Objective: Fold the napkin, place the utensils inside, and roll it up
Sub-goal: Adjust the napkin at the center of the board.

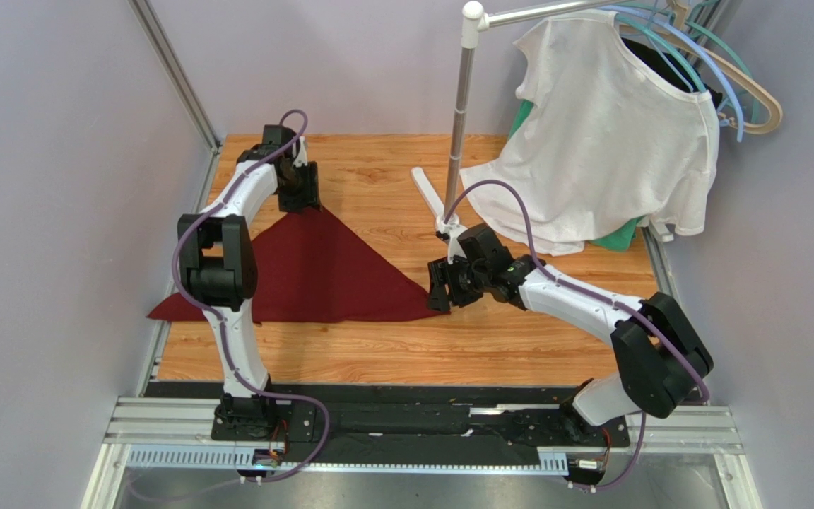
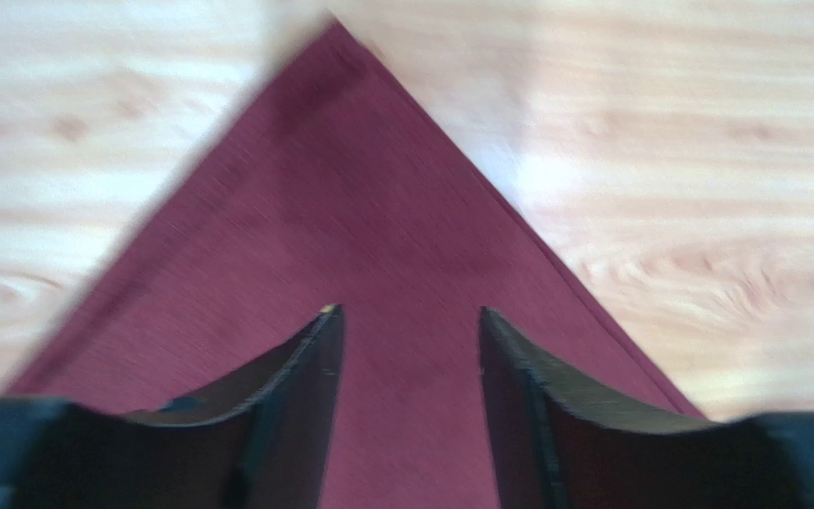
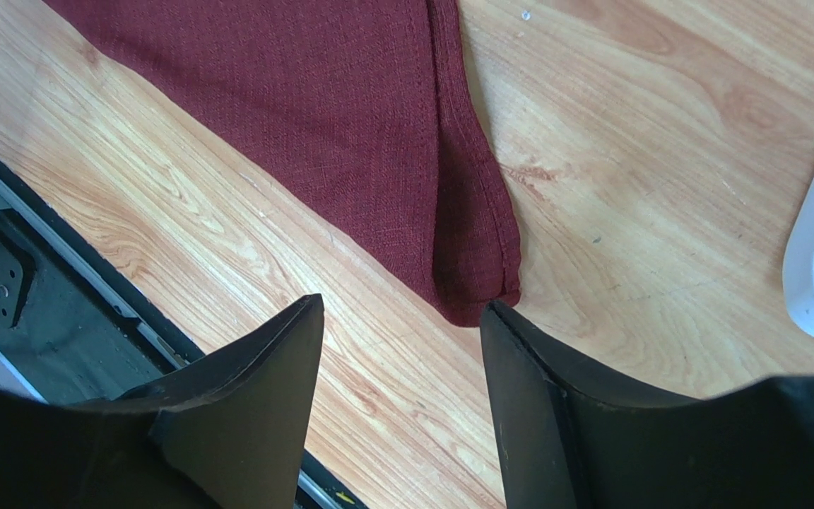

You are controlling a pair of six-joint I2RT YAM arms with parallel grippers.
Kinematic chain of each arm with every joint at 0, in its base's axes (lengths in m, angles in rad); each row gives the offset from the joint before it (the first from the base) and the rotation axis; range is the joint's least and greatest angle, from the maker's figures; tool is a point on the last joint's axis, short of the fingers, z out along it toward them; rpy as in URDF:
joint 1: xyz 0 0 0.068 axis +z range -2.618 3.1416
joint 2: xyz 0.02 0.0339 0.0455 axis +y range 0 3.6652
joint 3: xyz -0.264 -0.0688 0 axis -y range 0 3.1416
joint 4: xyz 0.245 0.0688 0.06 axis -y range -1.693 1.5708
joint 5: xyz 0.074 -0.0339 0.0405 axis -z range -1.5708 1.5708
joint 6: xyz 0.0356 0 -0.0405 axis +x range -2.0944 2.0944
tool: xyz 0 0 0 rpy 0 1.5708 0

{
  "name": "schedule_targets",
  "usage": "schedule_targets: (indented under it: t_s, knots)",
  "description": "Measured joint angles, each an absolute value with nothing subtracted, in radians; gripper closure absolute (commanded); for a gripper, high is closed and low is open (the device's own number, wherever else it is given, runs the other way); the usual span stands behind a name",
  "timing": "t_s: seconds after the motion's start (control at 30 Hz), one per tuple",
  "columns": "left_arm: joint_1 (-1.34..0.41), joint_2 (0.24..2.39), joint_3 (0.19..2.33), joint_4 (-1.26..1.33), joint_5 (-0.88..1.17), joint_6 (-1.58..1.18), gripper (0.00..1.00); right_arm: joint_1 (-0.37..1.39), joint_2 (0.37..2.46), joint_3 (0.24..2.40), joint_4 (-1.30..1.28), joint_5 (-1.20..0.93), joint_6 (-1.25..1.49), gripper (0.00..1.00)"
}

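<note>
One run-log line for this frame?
napkin: folded triangle, flat | left gripper: open, over far apex | right gripper: open, at right corner

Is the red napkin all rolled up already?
No, the napkin lies flat on the wooden table, folded into a triangle.
</note>
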State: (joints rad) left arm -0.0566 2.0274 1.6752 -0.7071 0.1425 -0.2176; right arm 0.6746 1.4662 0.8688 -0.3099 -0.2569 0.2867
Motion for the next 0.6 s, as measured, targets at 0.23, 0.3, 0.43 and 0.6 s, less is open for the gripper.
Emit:
schedule_targets:
  t_s: [0.23,0.3,0.43,0.6]
  knots:
    - [-0.058,2.133,1.819,-0.684,0.042,-0.123,0.50,0.670,1.467,0.846,-0.258,-0.273,0.287,0.41]
    - [-0.059,2.171,1.863,-0.677,0.038,-0.086,0.52,0.670,1.467,0.837,-0.247,-0.279,0.288,0.41]
    - [-0.061,2.246,1.920,-0.669,0.052,-0.017,0.57,0.670,1.467,0.822,-0.233,-0.288,0.294,0.41]
    - [-0.064,2.333,2.007,-0.696,0.084,0.056,0.59,0.670,1.467,0.797,-0.218,-0.294,0.311,0.41]
